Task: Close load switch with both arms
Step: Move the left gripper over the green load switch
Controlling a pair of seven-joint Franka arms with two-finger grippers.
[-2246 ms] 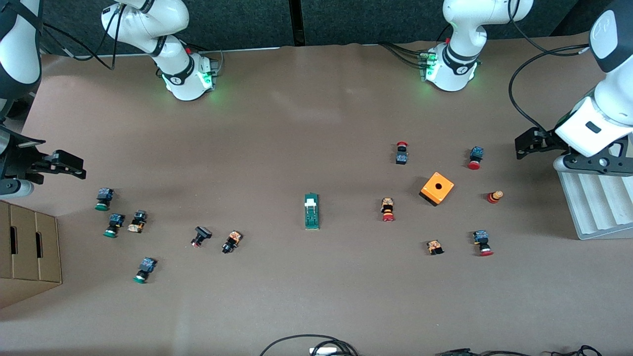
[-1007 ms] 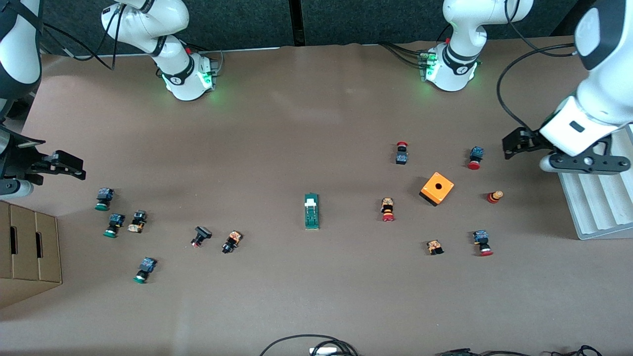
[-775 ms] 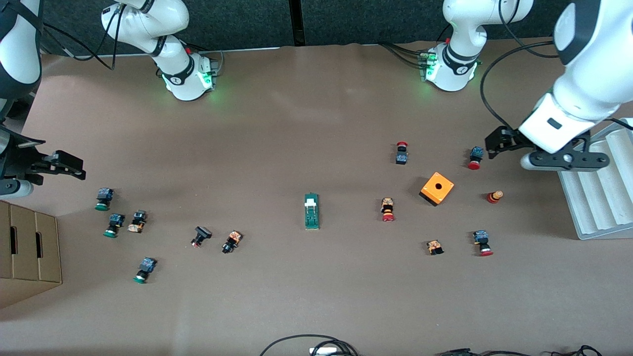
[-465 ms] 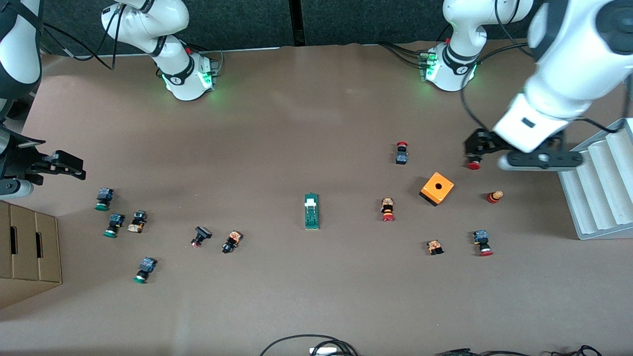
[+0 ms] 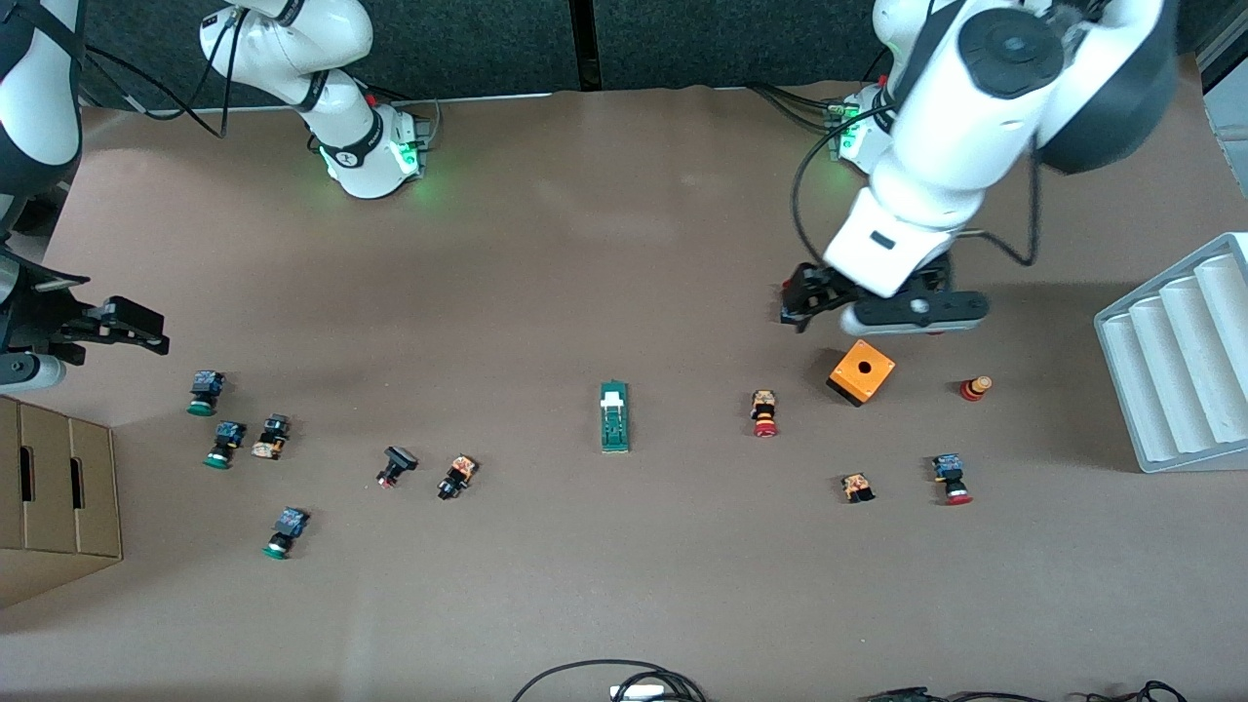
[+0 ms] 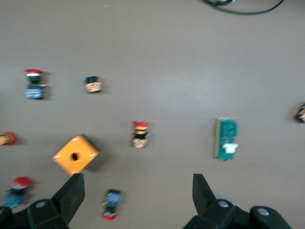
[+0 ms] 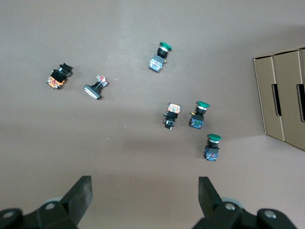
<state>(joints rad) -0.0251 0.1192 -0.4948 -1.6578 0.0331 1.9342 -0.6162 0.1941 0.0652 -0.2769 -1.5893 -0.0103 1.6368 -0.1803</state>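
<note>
The load switch (image 5: 614, 417) is a narrow dark-green block lying near the middle of the table, its white lever end farther from the front camera. It also shows in the left wrist view as the load switch (image 6: 226, 138). My left gripper (image 5: 804, 302) hangs open over a red-capped push button (image 6: 112, 204), beside the orange cube (image 5: 862, 371), well off toward the left arm's end from the switch. In its own view the left gripper (image 6: 137, 193) holds nothing. My right gripper (image 5: 127, 325) waits open and empty at the right arm's end; its own view shows the right gripper (image 7: 145, 191) over bare table.
Several push buttons lie scattered on both sides of the switch, green-capped ones (image 7: 200, 114) toward the right arm's end. A cardboard box (image 5: 54, 487) stands at that end. A white ribbed tray (image 5: 1175, 361) sits at the left arm's end. Cables (image 5: 614, 678) lie at the front edge.
The left arm has swung from over the ribbed tray toward the table's middle, its open gripper now over the button beside the orange cube. The right arm has not moved.
</note>
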